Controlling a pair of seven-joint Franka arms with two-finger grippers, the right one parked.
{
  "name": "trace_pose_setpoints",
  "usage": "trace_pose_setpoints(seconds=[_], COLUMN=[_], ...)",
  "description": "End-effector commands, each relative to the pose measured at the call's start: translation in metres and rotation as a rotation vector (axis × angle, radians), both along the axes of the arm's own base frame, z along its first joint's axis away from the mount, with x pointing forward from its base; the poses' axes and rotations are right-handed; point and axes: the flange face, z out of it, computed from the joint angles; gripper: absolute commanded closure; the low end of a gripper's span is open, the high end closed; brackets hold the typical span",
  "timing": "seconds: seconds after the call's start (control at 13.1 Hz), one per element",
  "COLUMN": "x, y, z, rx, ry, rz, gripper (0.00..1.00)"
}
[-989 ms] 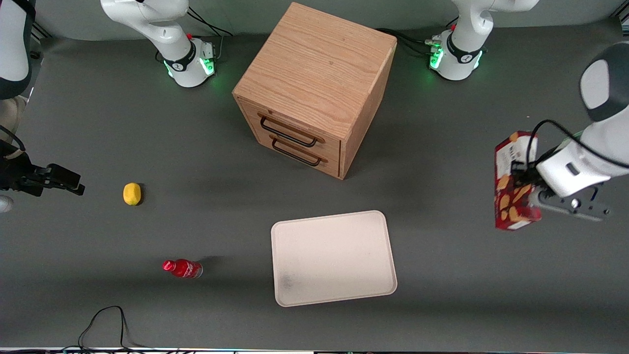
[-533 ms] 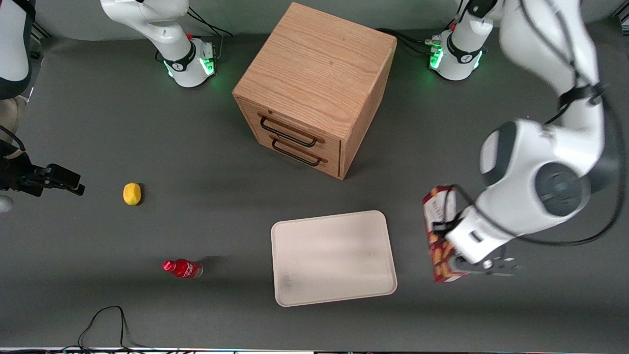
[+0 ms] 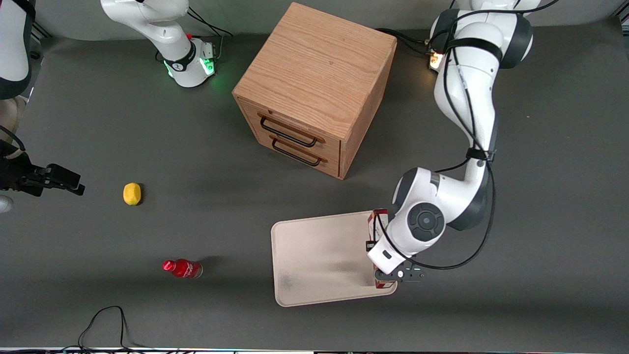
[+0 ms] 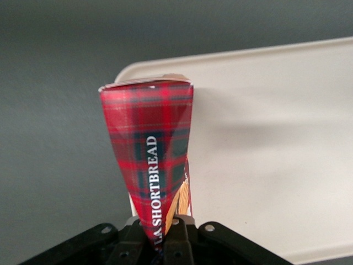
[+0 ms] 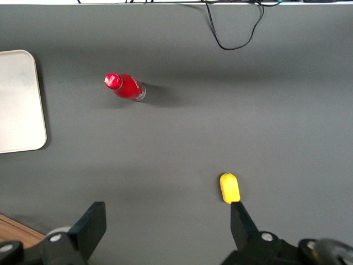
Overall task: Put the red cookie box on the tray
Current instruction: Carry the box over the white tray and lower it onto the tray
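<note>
**Shortbread box hangs over the tray's edge strip**

Grey tabletop [image 3: 516, 275] spreads under everything, and nearest the front camera lies the tray [image 3: 319, 260], cream-white, with a faint grey smudge by one of its near corners. Along the tray's short side toward the working arm's end, the claw [image 3: 388, 280] pinches the red cookie box [image 3: 377, 219] about midway along its length; in the wrist view the two fingers [image 4: 174, 237] press on the tartan carton [image 4: 151, 154], which runs straight away from them. The box's long axis follows that short side, near end to farther end, and it sits just inside the rim [image 4: 182, 58], with grey tabletop showing right beside it. Whether its underside touches the tray I cannot tell.

The relation that matters is sideways: the tray's bare middle lies from the box toward the parked arm's end. By my judgement, a small shift that way before release would keep the carton off the rim.

Farther off stands the wooden drawer cabinet [image 3: 314, 73].
</note>
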Motion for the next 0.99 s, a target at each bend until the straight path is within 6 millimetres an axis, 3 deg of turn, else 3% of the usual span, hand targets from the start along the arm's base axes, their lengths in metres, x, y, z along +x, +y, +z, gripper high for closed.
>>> trace_pose_setpoints(seconds=[0.0,0.08,0.3,0.46,0.61,0.84,0.91], x=[0.0,0.0,0.003,0.004,-0.001,-0.017,-0.022], y=[0.003,0.004,0.004,0.004,0.019,0.043,0.059], z=[-0.004,-0.007,-0.008,0.003,0.035,0.106,0.122], rx=[0.013,0.02,0.002,-0.009,-0.022,-0.043,-0.046], ry=[0.018,0.015,-0.025,-0.035,-0.036,-0.048,-0.038], rz=[0.059,0.051,0.061,0.065,0.075,0.099,0.12], gripper=[1.0,0.01,0.0,0.0,0.0,0.0,0.0])
